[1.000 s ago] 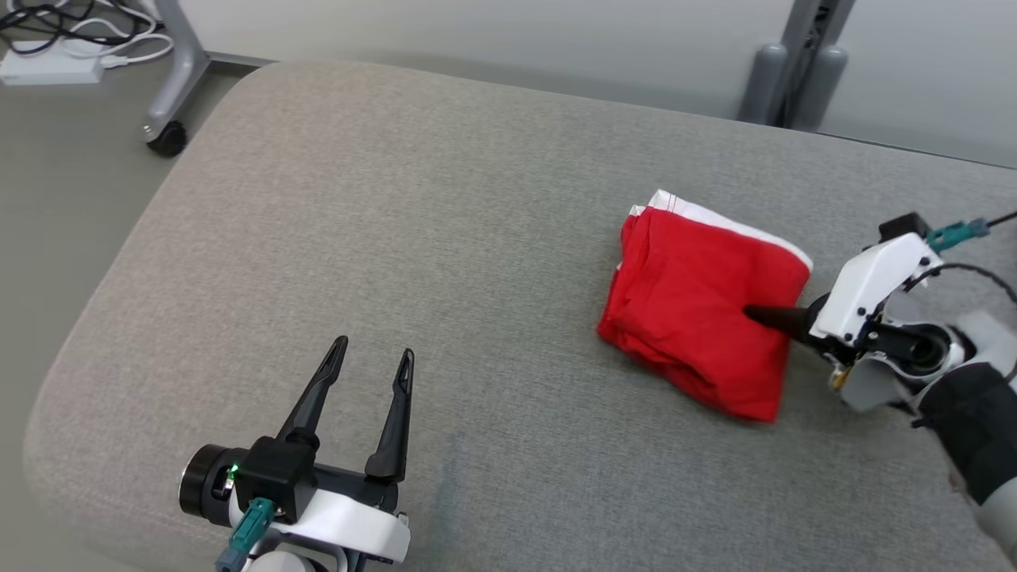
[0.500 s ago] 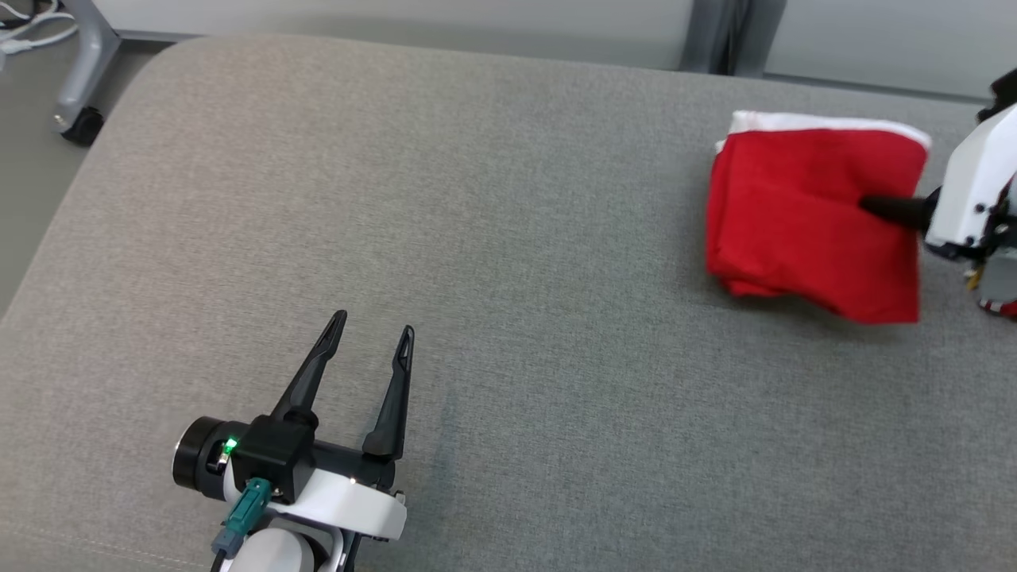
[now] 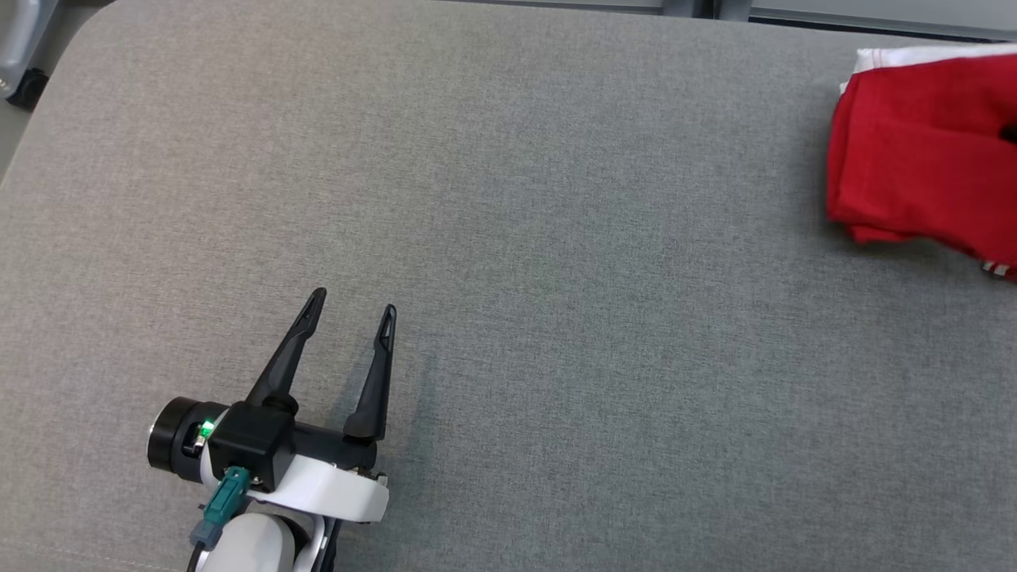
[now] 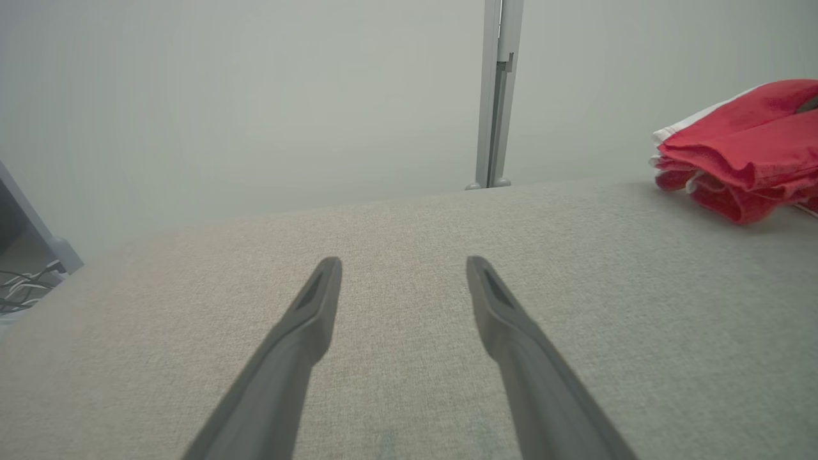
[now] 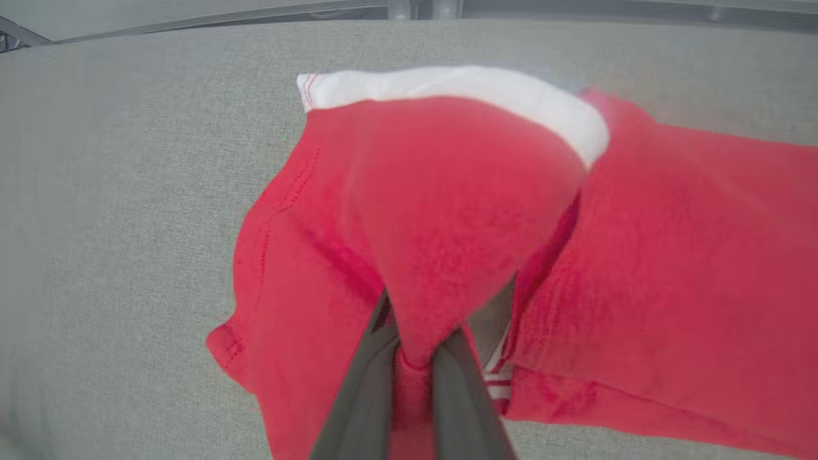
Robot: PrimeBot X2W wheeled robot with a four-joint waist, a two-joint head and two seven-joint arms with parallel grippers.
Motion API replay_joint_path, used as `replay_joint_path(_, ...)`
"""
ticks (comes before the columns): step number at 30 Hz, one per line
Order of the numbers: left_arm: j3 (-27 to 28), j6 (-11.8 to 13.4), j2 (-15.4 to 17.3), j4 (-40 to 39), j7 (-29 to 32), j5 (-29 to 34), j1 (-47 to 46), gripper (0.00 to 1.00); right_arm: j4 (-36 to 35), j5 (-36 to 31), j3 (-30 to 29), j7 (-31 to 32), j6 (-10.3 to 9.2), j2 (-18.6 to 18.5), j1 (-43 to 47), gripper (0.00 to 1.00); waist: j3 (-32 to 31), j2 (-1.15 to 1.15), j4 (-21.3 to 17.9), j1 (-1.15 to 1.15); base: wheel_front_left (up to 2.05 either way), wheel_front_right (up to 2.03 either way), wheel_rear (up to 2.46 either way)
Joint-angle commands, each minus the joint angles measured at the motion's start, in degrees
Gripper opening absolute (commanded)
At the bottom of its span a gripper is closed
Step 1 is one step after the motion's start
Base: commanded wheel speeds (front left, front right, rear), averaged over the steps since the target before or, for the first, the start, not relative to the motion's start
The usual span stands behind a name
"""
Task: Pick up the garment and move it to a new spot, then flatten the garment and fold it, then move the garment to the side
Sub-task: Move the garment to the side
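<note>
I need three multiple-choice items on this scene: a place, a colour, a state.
1. In the head view, where is the garment?
A) at the far right
B) in the middle
C) at the lower left
2. What colour is the garment mostly?
A) blue
B) red
C) grey
3. How is the left gripper?
A) shut on cloth
B) shut, empty
C) open, empty
Answers:
1 A: the right edge cuts it.
2 B: red cloth, white band.
3 C: jaws apart over bare cushion.
</note>
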Motion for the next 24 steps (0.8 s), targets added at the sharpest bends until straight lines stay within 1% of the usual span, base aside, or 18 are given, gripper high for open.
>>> replay_joint_path(1,0.3,-0.1,0.4,-0.3,-0.2,0.4,-0.7,1.00,0.0,-0.1,0.0,0.5,0.00,-0.4,-1.0,0.00,0.3,0.00,-0.3,0.00,0.00,0.00,0.00)
replay_joint_path(7,0.9,-0.5,0.6,-0.8,-0.2,0.9,-1.2,1.00,0.9,-3.5,1.6,2.9,0.00,-2.3,-5.4,0.00,1.6,0.00,-0.9,0.00,0.00,0.00,0.00)
replay_joint_path(11,1.0,-0.6,0.7,-1.9,-0.2,1.4,-1.3,1.00,1.9,-5.9,2.8,5.0,0.00,-4.3,-7.6,0.00,2.5,0.00,-0.9,0.00,0.00,0.00,0.00)
replay_joint_path(13,1.5,-0.2,0.9,-2.8,-0.2,1.6,-1.3,1.00,2.4,-7.3,3.5,5.6,-0.01,-5.6,-8.5,0.00,2.9,0.00,-0.9,0.00,0.00,0.00,0.00)
replay_joint_path(19,2.7,0.3,1.4,-5.2,-0.2,1.9,-0.8,1.00,2.8,-11.6,5.6,5.4,-0.01,-7.8,-10.6,0.00,3.7,0.00,-1.0,0.00,0.00,0.00,0.00)
replay_joint_path(24,3.2,0.4,1.6,-6.0,-0.2,2.2,-0.3,1.00,2.9,-13.8,6.6,3.9,-0.01,-8.4,-10.9,0.00,4.5,0.00,-0.9,0.00,0.00,0.00,0.00)
